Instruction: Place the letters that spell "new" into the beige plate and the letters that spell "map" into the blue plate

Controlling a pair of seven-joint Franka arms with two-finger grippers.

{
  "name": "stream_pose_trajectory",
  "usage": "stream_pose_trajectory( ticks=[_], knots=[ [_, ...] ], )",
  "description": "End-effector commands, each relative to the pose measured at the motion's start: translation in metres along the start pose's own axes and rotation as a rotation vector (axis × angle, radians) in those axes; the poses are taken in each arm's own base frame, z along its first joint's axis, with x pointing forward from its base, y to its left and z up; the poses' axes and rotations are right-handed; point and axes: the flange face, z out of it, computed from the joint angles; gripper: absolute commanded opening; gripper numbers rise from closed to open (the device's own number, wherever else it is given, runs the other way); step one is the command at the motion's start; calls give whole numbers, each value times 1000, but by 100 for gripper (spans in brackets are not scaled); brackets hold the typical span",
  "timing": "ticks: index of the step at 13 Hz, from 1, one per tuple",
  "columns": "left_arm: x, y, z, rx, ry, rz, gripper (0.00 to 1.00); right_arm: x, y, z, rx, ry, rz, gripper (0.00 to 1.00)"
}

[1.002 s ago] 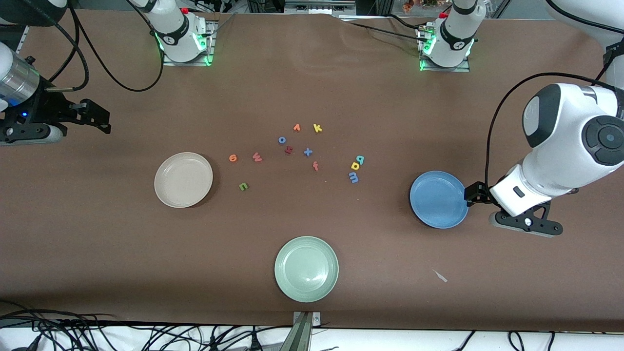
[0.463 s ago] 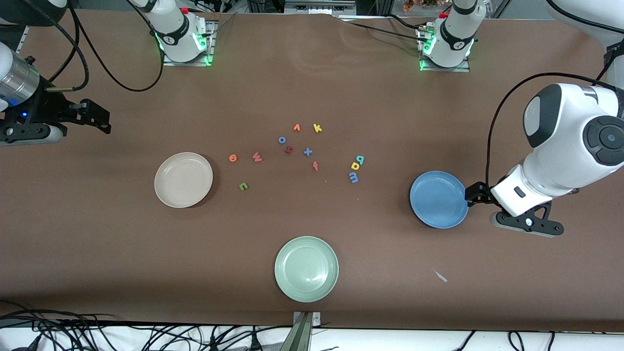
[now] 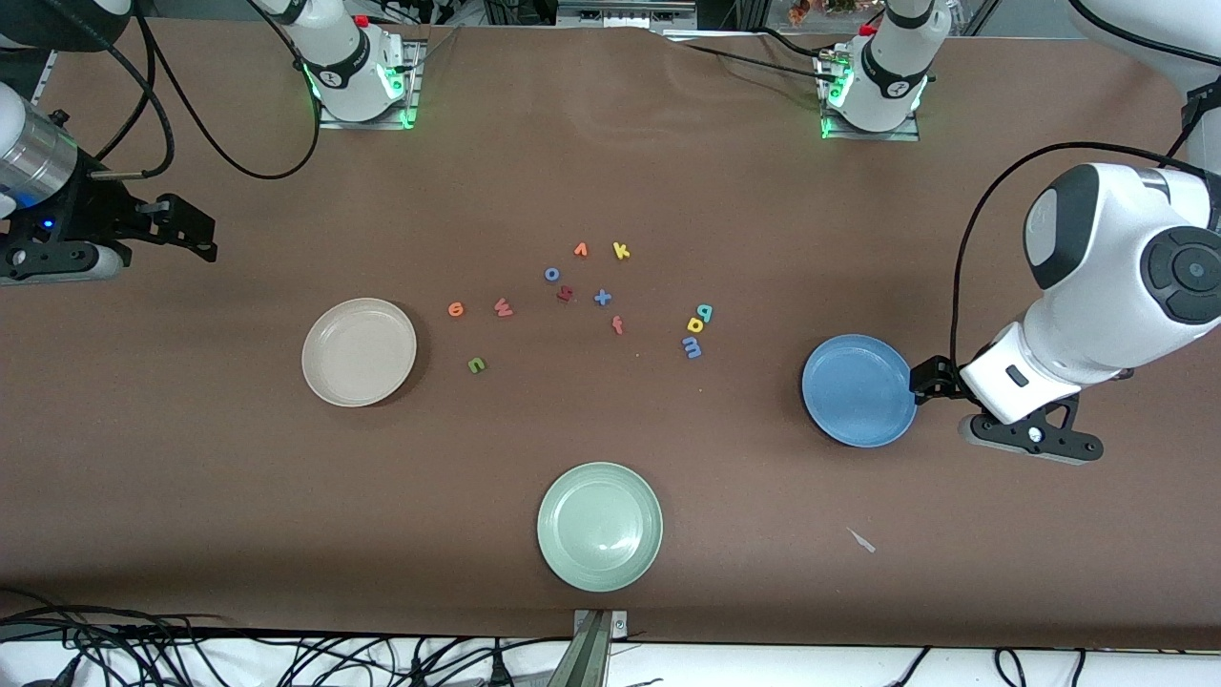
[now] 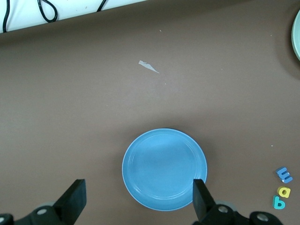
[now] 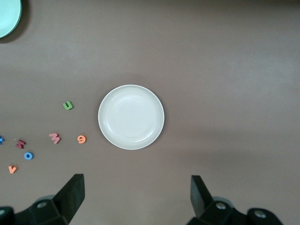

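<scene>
the right gripper (image 3: 196, 234) hangs over bare brown table (image 3: 191, 496) at the right arm's end, near that edge, its fingers (image 5: 70, 194) spread wide with nothing between them. the beige plate (image 3: 359, 352) sits nearer the front camera than that gripper, holding nothing, with open table all around its rim. just beside it toward the middle lie the orange e (image 3: 456, 308) and the pinkish-red w (image 3: 503, 307), side by side but apart, and the green n (image 3: 476, 364) a little nearer the camera. a loose cluster fills the centre: the blue o (image 3: 551, 274), a dark red letter (image 3: 565, 294), the orange v (image 3: 580, 250), a blue x (image 3: 602, 298), the yellow k (image 3: 620, 251) and the red f (image 3: 617, 325), none touching. the pale green plate (image 3: 599, 526) lies well apart, close to the table's near edge. toward the left arm's end the teal p (image 3: 704, 311), the yellow a (image 3: 694, 325) and the blue m (image 3: 692, 348) stand in a tight row, just beside one another. the blue plate (image 3: 858, 390) follows, bare, with clear table between it and those letters. the left gripper (image 3: 923, 380) hangs over that plate's rim on the left arm's side, its fingers (image 4: 200, 199) wide apart and gripping nothing. a small pale scrap (image 3: 862, 540) lies nearer the camera than the blue plate.
</scene>
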Motion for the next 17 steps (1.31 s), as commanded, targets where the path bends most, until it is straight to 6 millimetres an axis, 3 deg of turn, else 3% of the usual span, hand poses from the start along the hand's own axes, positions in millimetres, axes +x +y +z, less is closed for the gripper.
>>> stream_pose_trajectory(
  ticks=[1, 17],
  knots=[
    [-4, -1, -6, 27, -6, 6, 100, 0, -3, -5, 7, 2, 10, 100],
    [-4, -2, -6, 20, -4, 3, 100, 0, -9, -5, 22, -2, 5, 100]
  ],
)
